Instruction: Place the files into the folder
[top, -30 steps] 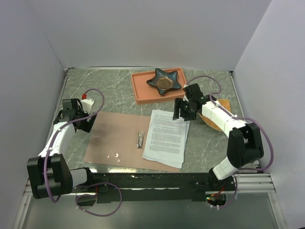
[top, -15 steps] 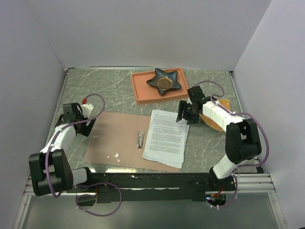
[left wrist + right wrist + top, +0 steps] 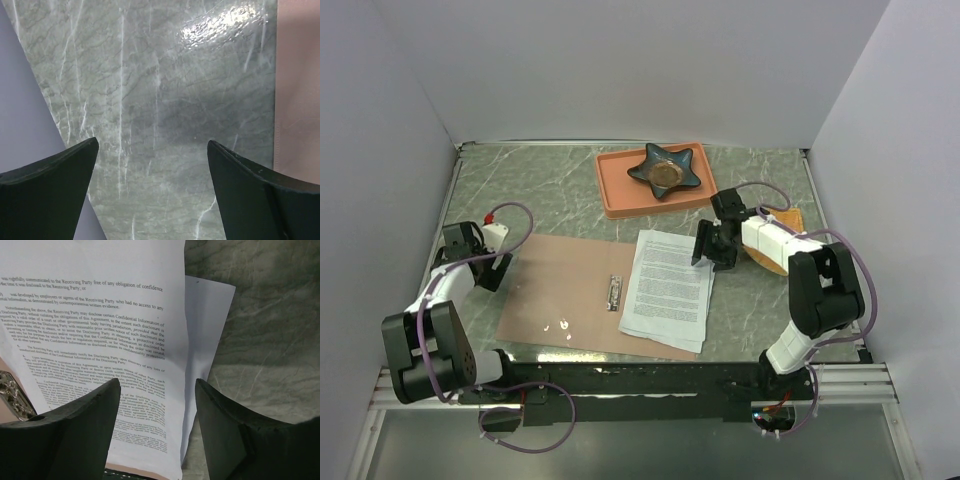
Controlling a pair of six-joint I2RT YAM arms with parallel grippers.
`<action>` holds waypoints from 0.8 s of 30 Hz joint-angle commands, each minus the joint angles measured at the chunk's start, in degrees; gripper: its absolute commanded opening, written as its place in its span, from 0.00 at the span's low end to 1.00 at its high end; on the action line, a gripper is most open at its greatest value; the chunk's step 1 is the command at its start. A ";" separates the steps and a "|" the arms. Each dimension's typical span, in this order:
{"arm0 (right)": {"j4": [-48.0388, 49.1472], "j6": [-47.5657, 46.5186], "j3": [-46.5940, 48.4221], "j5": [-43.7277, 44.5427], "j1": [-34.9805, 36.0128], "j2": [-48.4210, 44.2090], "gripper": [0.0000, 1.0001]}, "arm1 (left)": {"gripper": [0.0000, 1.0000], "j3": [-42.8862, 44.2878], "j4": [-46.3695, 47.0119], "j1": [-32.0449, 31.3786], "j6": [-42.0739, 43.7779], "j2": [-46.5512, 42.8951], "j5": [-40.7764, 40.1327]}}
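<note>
The files (image 3: 668,289) are a few white printed sheets lying on the right half of the open pinkish-brown folder (image 3: 555,290), overhanging its right edge. The silver clip (image 3: 615,292) sits at the folder's spine. My right gripper (image 3: 708,250) is open, low over the sheets' upper right corner; in the right wrist view the files (image 3: 115,340) lie under its spread fingers (image 3: 75,425), with the clip (image 3: 12,395) at the left edge. My left gripper (image 3: 480,273) is open and empty beside the folder's left edge; the left wrist view shows bare table and the folder's edge (image 3: 297,85).
A salmon-orange tray (image 3: 620,190) with a dark star-shaped dish (image 3: 665,170) stands at the back. An orange fan-shaped mat (image 3: 788,228) lies under my right arm. Grey walls close in the left, back and right sides.
My right gripper has moved down and toward the sheets' upper right corner. My left arm has pulled back toward the left wall and nearer the base. The sheets and folder have not moved.
</note>
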 commanded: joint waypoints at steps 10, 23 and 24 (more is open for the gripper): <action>5.76 3.19 -3.51 -3.48 -0.19 0.84 0.63 | 0.96 1.02 4.32 0.18 1.86 7.95 -0.83; 10.94 4.95 -5.89 -11.20 -0.10 -4.69 0.11 | 0.96 -0.74 5.21 -2.18 1.77 9.19 -0.75; 11.65 4.95 -5.89 -12.34 -0.10 -5.65 0.07 | 0.96 -0.74 5.12 -2.36 1.68 9.10 -0.75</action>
